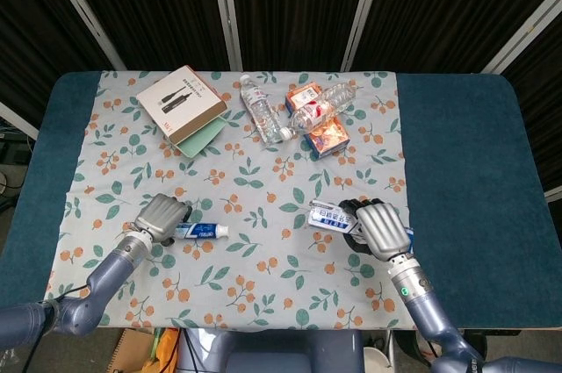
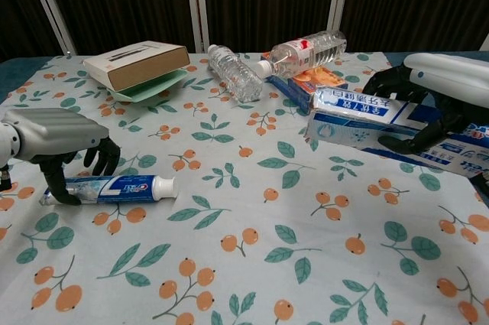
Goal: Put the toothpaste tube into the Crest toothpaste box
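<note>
Looking down from my head, I see my left hand point(image 1: 163, 216) as a closed grey back over the tail of the toothpaste tube point(image 1: 198, 231); only the chest view shows my dark fingers point(image 2: 103, 158) curled around that crimped end, gripping it while the tube lies on the cloth. My right hand point(image 1: 379, 228) holds the Crest toothpaste box point(image 2: 386, 128), thumb under and fingers over it; the chest view shows the box raised off the cloth with its open end flap facing the tube's side, which the head view does not make plain.

Both lie toward the near edge of the table point(image 1: 465, 154), which is dark blue with a floral cloth point(image 1: 255, 184) over its middle. Dark curtains with pale poles stand behind the far edge. Along that far edge sit a brown carton point(image 1: 181, 102), two water bottles point(image 1: 264, 110) and a small orange box point(image 1: 327, 135).

The tube's long axis runs along the near edge, cap pointing at the box. The box runs nearly the same line, slightly angled.
</note>
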